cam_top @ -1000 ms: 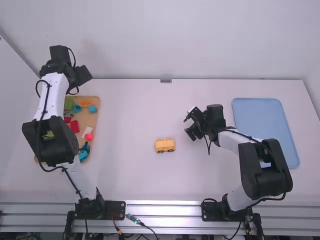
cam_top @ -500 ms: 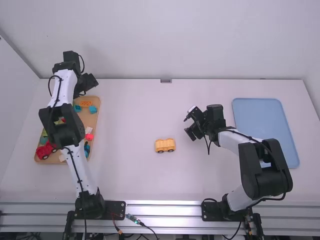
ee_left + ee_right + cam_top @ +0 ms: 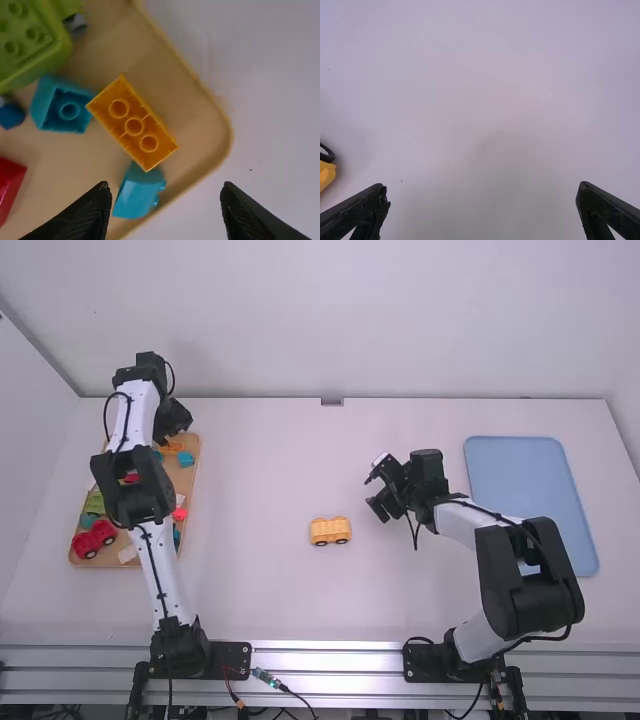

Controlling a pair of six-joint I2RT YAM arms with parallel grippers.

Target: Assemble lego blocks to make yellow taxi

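My left gripper [image 3: 176,430] is over the far end of the wooden tray. In the left wrist view this gripper [image 3: 166,207] is open, with nothing between its fingers, above the tray's corner. An orange brick [image 3: 134,125] lies hollow side up between two teal pieces, one of them a teal block [image 3: 139,192] near a fingertip. The yellow wheeled car base [image 3: 330,531] stands mid-table. My right gripper [image 3: 376,490] is above the table, beyond and to the right of that base. In the right wrist view the right gripper [image 3: 482,195] is open and holds nothing.
The wooden tray [image 3: 192,475] at the left holds several other pieces, among them a red car [image 3: 92,540] and a green block [image 3: 32,40]. A blue tray [image 3: 530,490] lies at the right.
My left arm has swung right over the tray, lowering its gripper toward the tray in the last half second. The right gripper has barely shifted.
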